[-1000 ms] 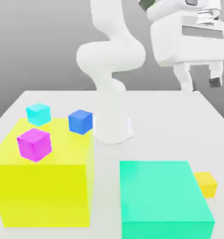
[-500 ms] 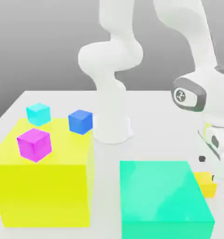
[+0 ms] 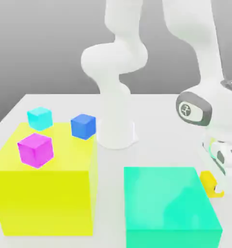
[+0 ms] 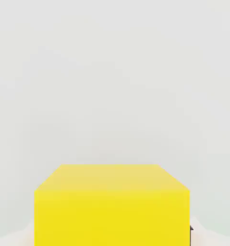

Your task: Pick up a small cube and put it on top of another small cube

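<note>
A small yellow cube (image 3: pixel 208 180) is held just above the white table just off the exterior view's right side of the teal block. My gripper (image 3: pixel 215 178) is down at it, and one finger (image 3: pixel 218 169) covers much of the cube. In the hand view the yellow cube (image 4: pixel 112 206) looms close, with a dark finger pad (image 4: pixel 191 228) tight against its side and no gap showing. The cube is lifted slightly off the table. A small blue cube (image 3: pixel 83 126) and a small cyan cube (image 3: pixel 39 117) lie on top of the big yellow block at the far left. A small magenta cube (image 3: pixel 36 149) sits on top of the big yellow block.
A big yellow block (image 3: pixel 45 193) stands at the front left and a big teal block (image 3: pixel 168 206) at the front right, right next to my gripper. The arm's white base (image 3: pixel 116 131) rises at the back centre.
The hand has come down from high at the back right to the yellow cube. Over the last half second it sank further, and a finger now covers part of the cube.
</note>
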Tool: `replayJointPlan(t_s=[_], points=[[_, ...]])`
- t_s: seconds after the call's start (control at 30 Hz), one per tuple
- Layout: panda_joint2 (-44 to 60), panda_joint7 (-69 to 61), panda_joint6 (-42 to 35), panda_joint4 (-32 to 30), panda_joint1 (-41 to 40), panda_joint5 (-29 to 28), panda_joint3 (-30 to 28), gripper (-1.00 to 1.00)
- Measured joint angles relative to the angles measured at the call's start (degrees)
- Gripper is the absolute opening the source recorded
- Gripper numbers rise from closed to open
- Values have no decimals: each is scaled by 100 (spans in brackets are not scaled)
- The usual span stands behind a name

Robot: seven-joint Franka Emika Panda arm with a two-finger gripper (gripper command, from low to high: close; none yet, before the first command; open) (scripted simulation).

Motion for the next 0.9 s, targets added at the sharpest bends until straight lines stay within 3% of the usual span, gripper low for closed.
replayJointPlan(t_s=[0.27, 0.57, 0.7, 0.73, 0.9], points=[[-1326, -1177, -1947, 744, -1703, 31, -884, -100], [-2482, -2201, -3871, 1496, -3040, -323, -2193, -100], [-2368, -2490, -3580, 1288, -3366, -376, -2614, -100], [-2299, -2514, -3409, 1185, -3380, -369, -2647, 100], [-2299, -2514, -3409, 1185, -3380, -369, -2647, 100]])
